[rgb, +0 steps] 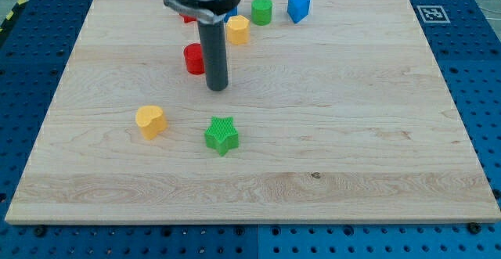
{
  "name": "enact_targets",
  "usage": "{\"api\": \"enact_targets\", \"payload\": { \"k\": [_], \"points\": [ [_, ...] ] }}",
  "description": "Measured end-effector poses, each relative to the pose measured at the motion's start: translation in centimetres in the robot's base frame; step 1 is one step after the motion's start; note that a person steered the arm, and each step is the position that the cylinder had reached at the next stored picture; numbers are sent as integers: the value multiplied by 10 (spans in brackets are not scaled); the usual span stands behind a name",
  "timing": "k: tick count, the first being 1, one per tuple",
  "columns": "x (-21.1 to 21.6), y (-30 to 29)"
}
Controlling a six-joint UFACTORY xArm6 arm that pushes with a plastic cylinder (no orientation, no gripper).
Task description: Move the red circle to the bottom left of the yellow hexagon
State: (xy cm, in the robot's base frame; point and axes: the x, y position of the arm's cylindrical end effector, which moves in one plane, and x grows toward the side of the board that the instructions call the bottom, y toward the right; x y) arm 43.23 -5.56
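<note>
While the red circle (pixel 193 59) sits in the frame's upper left-centre, below-left of the yellow hexagon (pixel 237 30), my tip (pixel 217 88) rests just right of it, holding nothing. A green star (pixel 221 135) lies lower down.

A: Block colours?
B: Red circle (pixel 193 59), yellow hexagon (pixel 237 30), green cylinder (pixel 261 11), blue block (pixel 298 8), yellow heart (pixel 150 121), green star (pixel 221 135).
A: Rest?
B: Dark rod, pale wood-grain board (pixel 352 134), blue perforated table (pixel 477 71), 1 black-and-white tag (pixel 431 12).
</note>
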Motion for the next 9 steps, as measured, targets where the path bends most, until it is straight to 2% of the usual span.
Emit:
{"api": "enact_targets", "payload": {
  "k": [1, 4, 5, 7, 9],
  "points": [
    [15, -5],
    [-28, -92],
    [-28, -95],
    [-31, -54],
    [-73, -50]
  ]
}}
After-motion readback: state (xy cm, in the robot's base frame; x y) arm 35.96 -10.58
